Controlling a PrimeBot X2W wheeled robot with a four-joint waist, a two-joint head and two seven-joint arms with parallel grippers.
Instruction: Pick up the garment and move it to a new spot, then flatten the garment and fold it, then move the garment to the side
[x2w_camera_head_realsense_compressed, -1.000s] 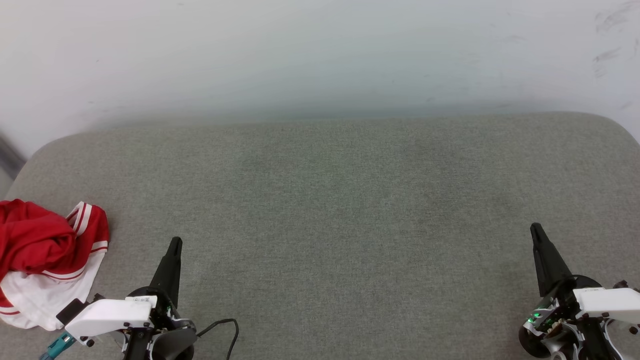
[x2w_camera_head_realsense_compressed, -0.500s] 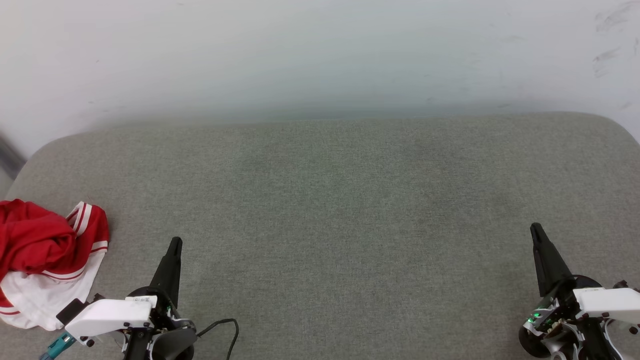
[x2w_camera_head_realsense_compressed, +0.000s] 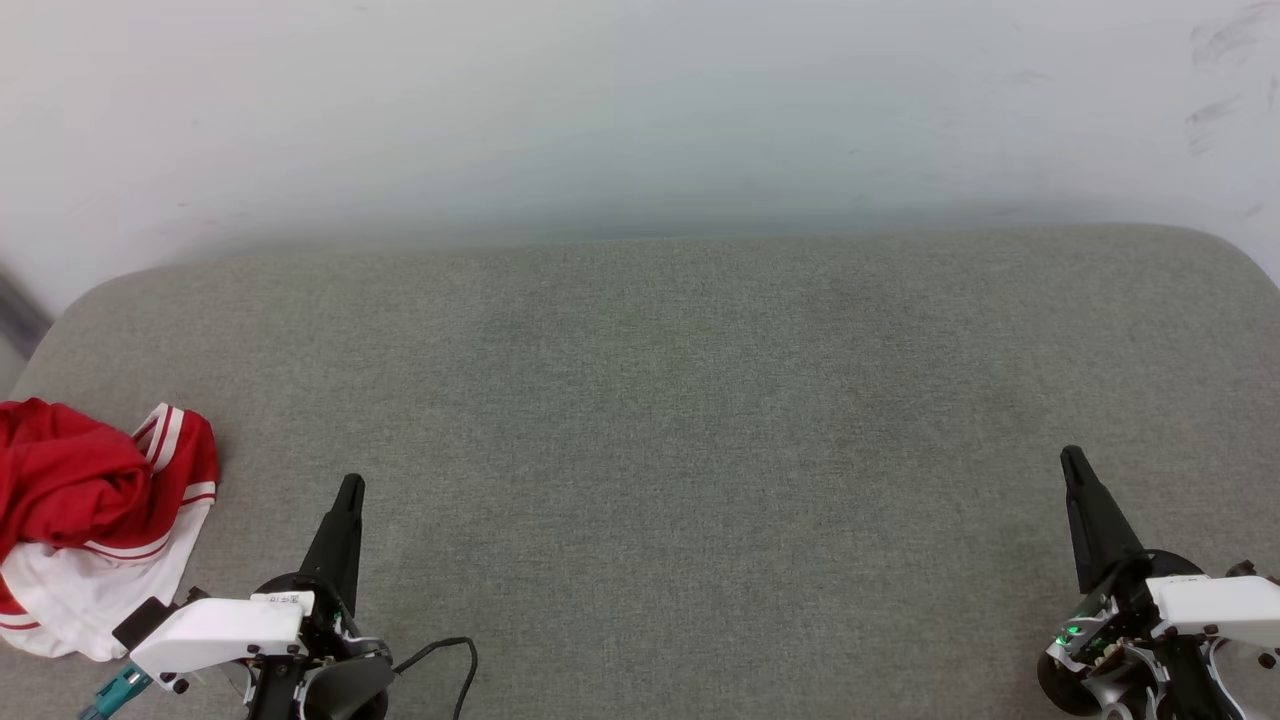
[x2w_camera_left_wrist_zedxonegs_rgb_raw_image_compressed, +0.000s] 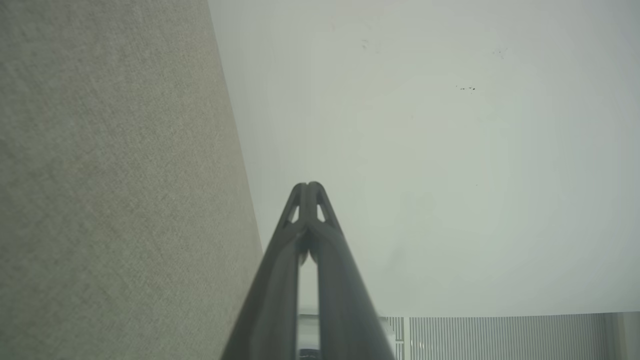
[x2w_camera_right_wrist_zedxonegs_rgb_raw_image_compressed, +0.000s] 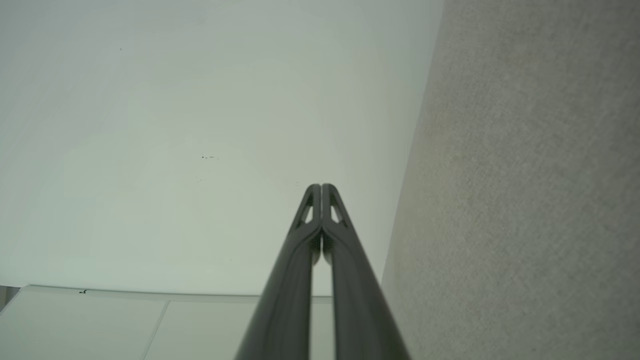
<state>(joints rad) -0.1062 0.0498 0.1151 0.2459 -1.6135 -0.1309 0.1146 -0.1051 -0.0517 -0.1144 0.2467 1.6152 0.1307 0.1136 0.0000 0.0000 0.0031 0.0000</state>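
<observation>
garment (x2w_camera_head_realsense_compressed: 95, 500) bunched just left of my left pincer (x2w_camera_head_realsense_compressed: 350, 488) | my right pincer (x2w_camera_head_realsense_compressed: 1071, 458) well apart | both clenched, empty | left arm nearer

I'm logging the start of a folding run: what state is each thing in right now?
garment: crumpled in a heap at the left edge of the grey cushion, unfolded, not held.
left gripper: shut, holding nothing, apart from the garment.
right gripper: shut, holding nothing, on the far side from the garment.
</observation>
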